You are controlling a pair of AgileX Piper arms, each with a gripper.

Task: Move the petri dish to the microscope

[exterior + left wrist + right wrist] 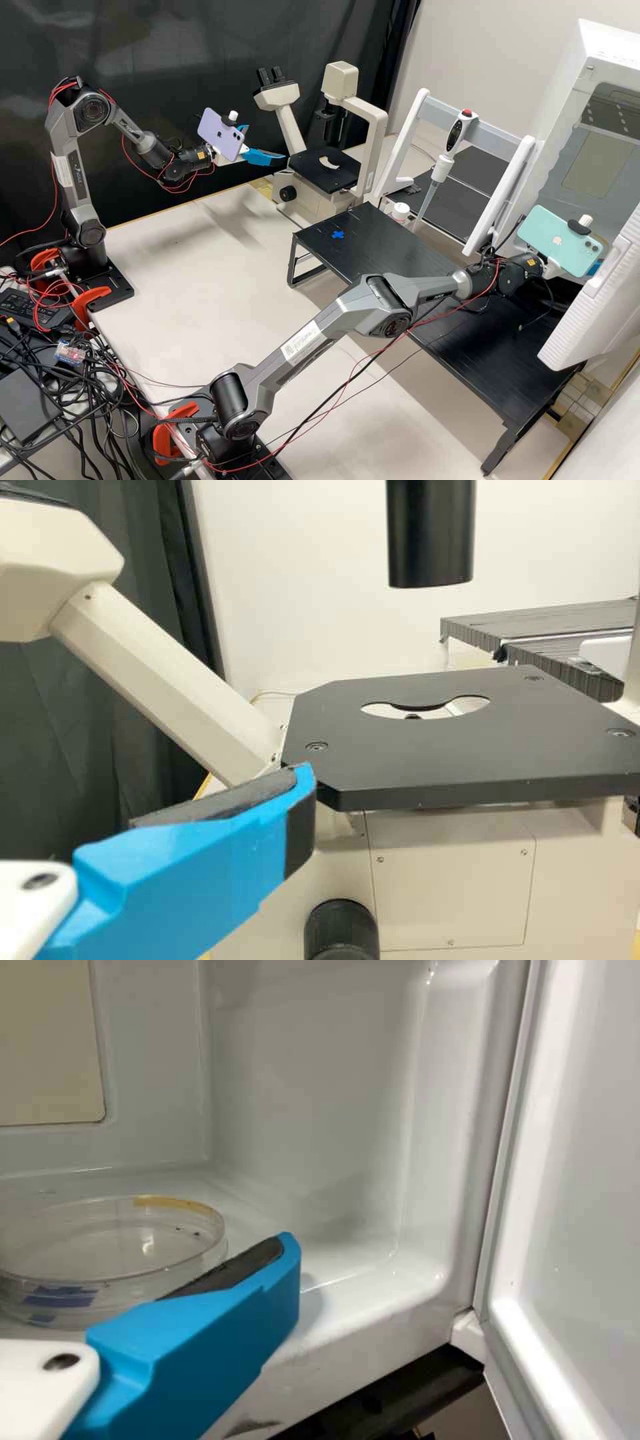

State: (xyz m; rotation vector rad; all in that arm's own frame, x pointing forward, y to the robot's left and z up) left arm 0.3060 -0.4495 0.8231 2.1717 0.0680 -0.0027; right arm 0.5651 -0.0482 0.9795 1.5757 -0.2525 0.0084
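The left gripper (267,142) is open in the high view, just left of the microscope stage (325,171). In the left wrist view, a finger of the left gripper (200,865) is beside the near edge of the black stage (450,765), which has a cut-out opening. The right gripper (592,268) is mostly hidden behind its phone at the white cabinet's doorway. The right wrist view shows the clear petri dish (115,1245) on the white cabinet floor, with a yellow mark and blue tape. The right gripper (205,1335), open, has one finger beside the dish's rim.
The cabinet door (590,300) stands open beside the right gripper. A black raised table (407,257) runs under the right forearm. Behind it, a pipette (441,167) hangs on a white frame (497,133). Cables (73,393) lie around the arm bases.
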